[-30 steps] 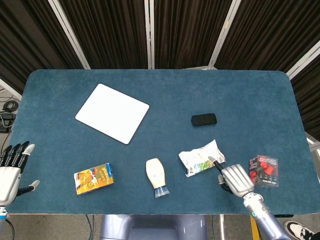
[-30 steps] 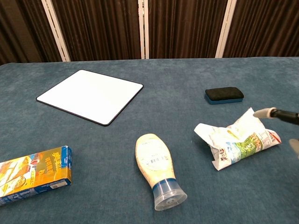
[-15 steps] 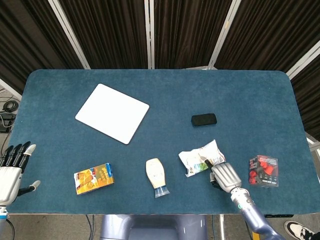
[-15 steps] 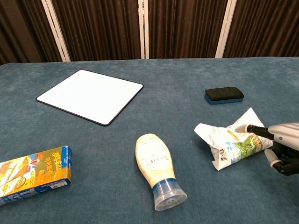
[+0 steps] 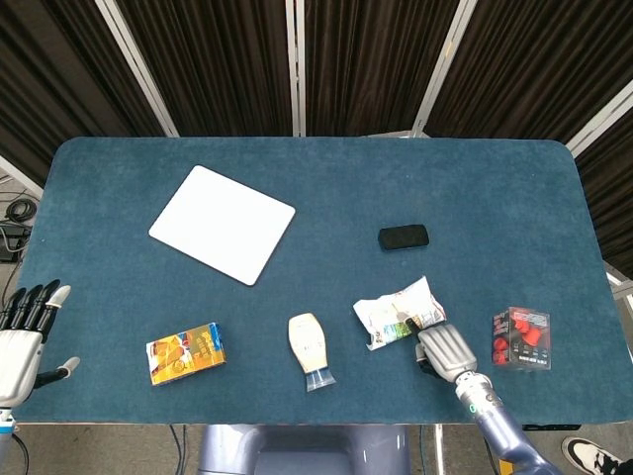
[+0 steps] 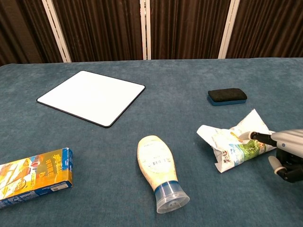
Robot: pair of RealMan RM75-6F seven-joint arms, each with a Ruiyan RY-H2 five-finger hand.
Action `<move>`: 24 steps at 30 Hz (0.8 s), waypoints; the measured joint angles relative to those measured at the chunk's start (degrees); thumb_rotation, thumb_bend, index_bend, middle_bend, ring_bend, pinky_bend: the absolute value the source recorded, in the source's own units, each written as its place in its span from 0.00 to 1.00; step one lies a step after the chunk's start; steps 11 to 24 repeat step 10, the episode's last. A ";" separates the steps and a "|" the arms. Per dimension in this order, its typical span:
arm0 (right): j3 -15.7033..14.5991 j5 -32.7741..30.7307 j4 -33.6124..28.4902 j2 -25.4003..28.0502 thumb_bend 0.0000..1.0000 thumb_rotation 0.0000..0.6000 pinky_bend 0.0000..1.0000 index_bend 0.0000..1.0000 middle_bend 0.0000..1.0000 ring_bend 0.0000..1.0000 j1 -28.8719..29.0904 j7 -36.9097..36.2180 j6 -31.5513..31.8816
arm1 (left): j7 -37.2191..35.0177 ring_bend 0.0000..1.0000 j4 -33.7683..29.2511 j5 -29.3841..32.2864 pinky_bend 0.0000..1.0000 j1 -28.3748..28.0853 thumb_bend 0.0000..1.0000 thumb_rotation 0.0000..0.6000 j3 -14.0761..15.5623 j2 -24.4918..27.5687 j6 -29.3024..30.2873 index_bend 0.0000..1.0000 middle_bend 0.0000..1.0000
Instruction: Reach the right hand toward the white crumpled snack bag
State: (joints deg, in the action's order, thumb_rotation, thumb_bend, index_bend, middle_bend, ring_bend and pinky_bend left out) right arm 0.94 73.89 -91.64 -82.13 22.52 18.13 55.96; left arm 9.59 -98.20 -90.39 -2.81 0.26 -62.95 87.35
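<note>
The white crumpled snack bag (image 5: pixel 398 311) (image 6: pixel 235 143) lies on the blue table near the front right. My right hand (image 5: pixel 441 350) (image 6: pixel 285 152) hovers at the bag's near right end, one fingertip touching or just over the bag, the other fingers curled below; nothing is gripped. My left hand (image 5: pixel 22 332) stays at the table's left edge, fingers spread, holding nothing; the chest view does not show it.
A white squeeze bottle (image 5: pixel 311 349) (image 6: pixel 159 171) lies left of the bag. A black eraser (image 5: pixel 403 237) (image 6: pixel 227 96) sits behind it, a red-and-black pack (image 5: pixel 521 337) to its right. White board (image 5: pixel 223 223) at back left, orange box (image 5: pixel 185 352) front left.
My right hand stayed at the snack bag's near end, then settled slightly lower. The left hand barely shifted.
</note>
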 measured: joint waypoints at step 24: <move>-0.33 -0.51 -0.12 0.12 0.74 1.00 0.97 0.00 1.00 1.00 0.39 -0.12 0.30 | 0.07 0.00 -0.03 0.04 0.00 -0.02 0.12 1.00 -0.01 -0.02 -0.04 0.00 0.00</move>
